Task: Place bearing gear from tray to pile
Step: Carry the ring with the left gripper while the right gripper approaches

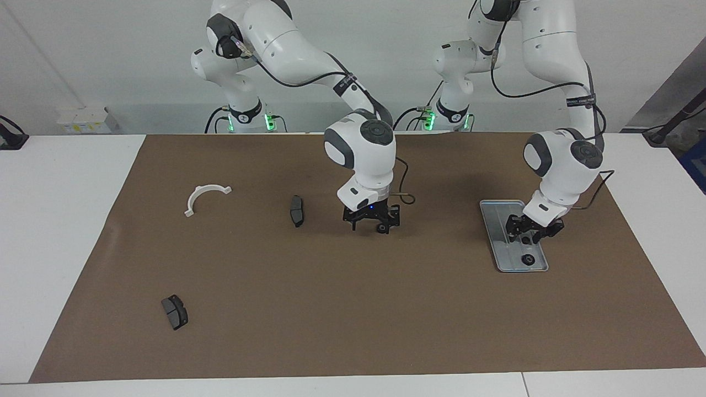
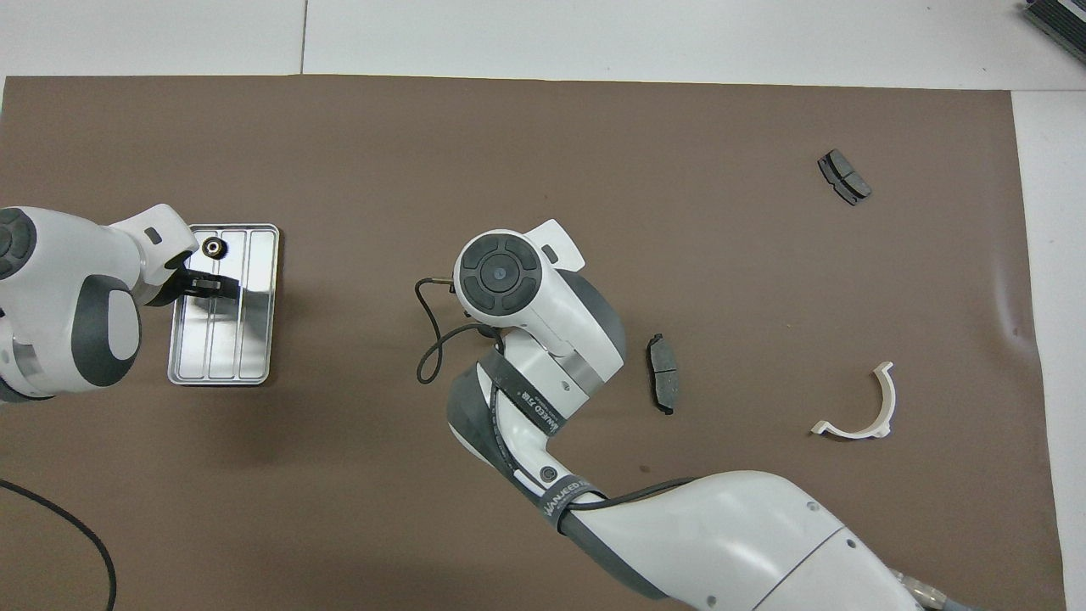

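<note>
The silver tray (image 1: 498,220) (image 2: 248,339) lies toward the left arm's end of the table. One black bearing gear (image 1: 528,260) (image 2: 212,248) rests in the tray's end farthest from the robots. My left gripper (image 1: 527,234) (image 2: 210,285) is down in the tray at a second gear, which it mostly hides. Another bearing gear (image 1: 381,227) sits on the mat at mid-table. My right gripper (image 1: 374,223) is low over it, open. The pile is a white half-ring bracket (image 1: 207,196) (image 2: 865,407) and two dark brake pads (image 1: 297,210) (image 1: 174,311).
A brown mat (image 1: 331,309) covers most of the white table. In the overhead view the right arm's wrist (image 2: 501,271) hides its gripper and the gear on the mat. A loose cable (image 2: 428,339) loops beside that wrist.
</note>
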Controlling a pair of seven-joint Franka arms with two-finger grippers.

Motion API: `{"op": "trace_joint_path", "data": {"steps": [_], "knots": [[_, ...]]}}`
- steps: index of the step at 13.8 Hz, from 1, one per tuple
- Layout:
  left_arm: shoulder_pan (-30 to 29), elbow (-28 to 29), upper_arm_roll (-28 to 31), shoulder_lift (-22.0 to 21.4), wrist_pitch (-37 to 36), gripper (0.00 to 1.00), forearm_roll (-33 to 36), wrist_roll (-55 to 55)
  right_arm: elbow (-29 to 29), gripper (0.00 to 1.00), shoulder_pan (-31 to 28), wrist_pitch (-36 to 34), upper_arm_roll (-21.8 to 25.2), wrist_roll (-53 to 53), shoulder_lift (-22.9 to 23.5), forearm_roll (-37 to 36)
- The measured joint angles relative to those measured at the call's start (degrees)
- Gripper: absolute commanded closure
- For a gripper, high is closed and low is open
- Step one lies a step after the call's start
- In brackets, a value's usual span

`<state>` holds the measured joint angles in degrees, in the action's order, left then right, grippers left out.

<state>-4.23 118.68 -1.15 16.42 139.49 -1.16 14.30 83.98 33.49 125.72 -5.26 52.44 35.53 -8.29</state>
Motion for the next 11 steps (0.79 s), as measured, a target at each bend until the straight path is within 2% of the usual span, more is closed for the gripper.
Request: {"op": "trace_joint_path", "data": {"steps": [6, 9, 11], "knots": [[0.0, 0.35, -0.23, -0.4, -0.04, 0.76, -0.04, 0.03, 0.41, 0.22, 2.39, 1.11, -0.01, 0.01, 0.48, -0.19], [0.0, 0.37, -0.26, -0.5, -0.05, 0.87, -0.03, 0.03, 1.67, 0.26, 2.95, 2.36, 0.0, 0.02, 0.87, -0.37], [0.0, 0.05, -0.3, -0.49, -0.04, 0.89, -0.03, 0.03, 2.33, 0.34, 2.94, 3.08, 0.02, 0.02, 0.92, -0.4]]}}
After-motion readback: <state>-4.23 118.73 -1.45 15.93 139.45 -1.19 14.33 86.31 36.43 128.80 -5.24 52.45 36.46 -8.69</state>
